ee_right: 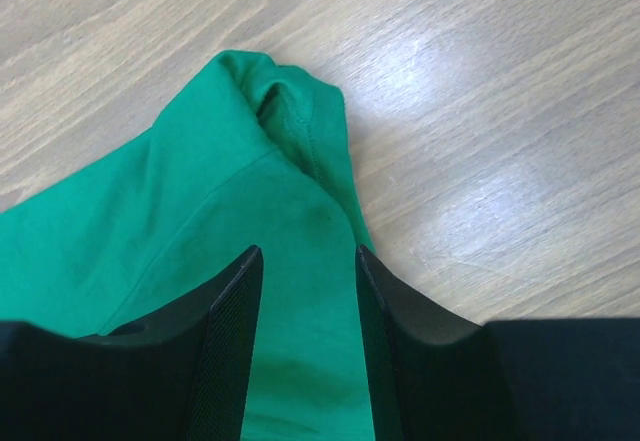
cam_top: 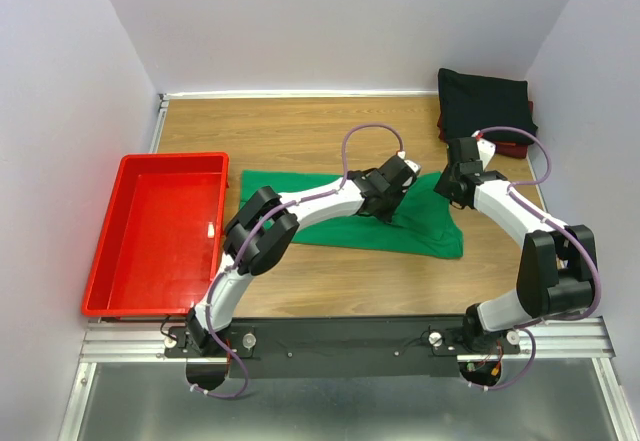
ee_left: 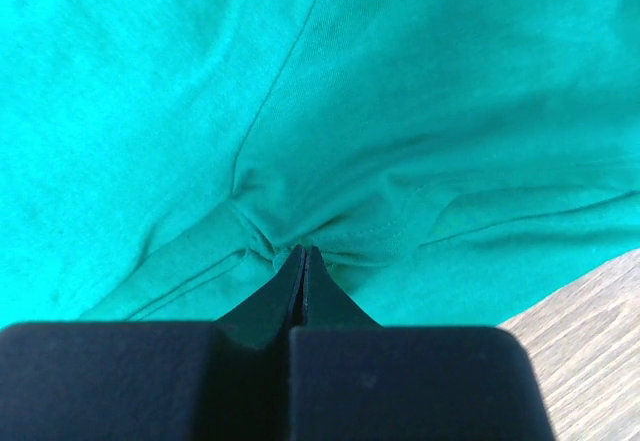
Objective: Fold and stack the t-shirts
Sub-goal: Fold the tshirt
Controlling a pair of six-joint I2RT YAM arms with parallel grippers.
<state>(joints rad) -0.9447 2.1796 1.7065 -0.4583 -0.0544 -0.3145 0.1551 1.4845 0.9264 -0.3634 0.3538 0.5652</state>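
Observation:
The bright green t-shirt [cam_top: 330,223] lies spread across the middle of the table. My left gripper [cam_top: 385,201] is shut, pinching a bunched seam of the green shirt [ee_left: 300,111] at its fingertips [ee_left: 305,253]. My right gripper [cam_top: 447,183] is open over the shirt's right part; its fingers [ee_right: 240,291] straddle green cloth [ee_right: 200,211] near a sleeve end. The black t-shirt [cam_top: 483,104] lies folded at the far right corner. A dark red shirt [cam_top: 512,146] peeks out under it.
A red plastic tray [cam_top: 120,233] stands at the left, with a small white thing inside near its right wall. Bare wooden tabletop [cam_top: 300,136] lies behind the green shirt. Walls close in the far and side edges.

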